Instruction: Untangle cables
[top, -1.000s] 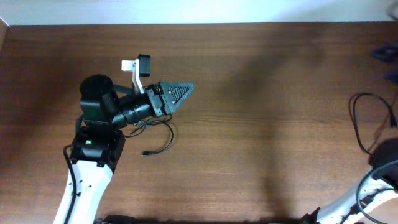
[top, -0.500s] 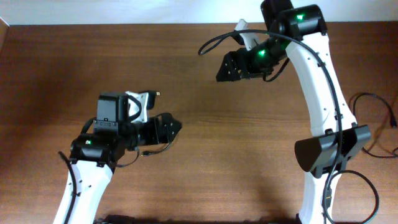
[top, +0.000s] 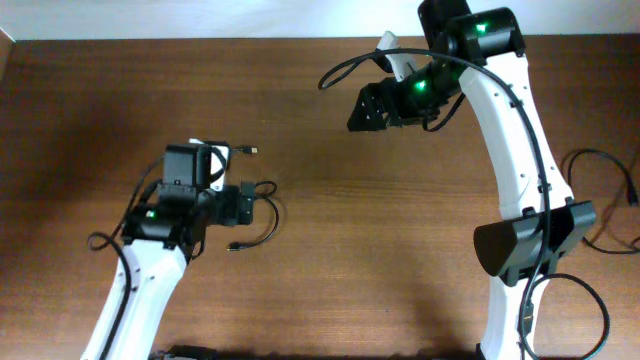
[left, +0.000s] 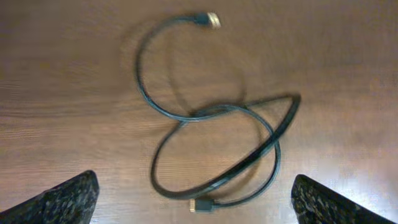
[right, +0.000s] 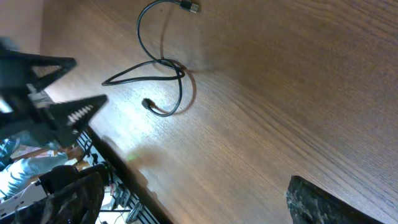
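Note:
One thin black cable (left: 214, 112) lies on the wooden table in a loose crossed loop, with a gold-tipped plug at each end (left: 212, 20). In the overhead view it (top: 270, 222) shows partly under my left gripper (top: 247, 200). My left gripper (left: 196, 211) hangs open well above the loop, its fingers either side of the near plug (left: 200, 205), holding nothing. My right gripper (top: 362, 112) is raised over the far middle of the table, open and empty. It (right: 199, 211) looks down at the cable (right: 163, 65) from a distance.
Thicker black wires (top: 577, 190) lie at the table's right edge by the right arm's base. In the right wrist view the table's front edge (right: 118, 165) shows, with equipment beyond it. My left gripper's fingers (right: 62, 87) show there beside the cable.
The right arm swung in over the far middle of the table, then held still. The left gripper pulled back left and tipped down over the cable loop.

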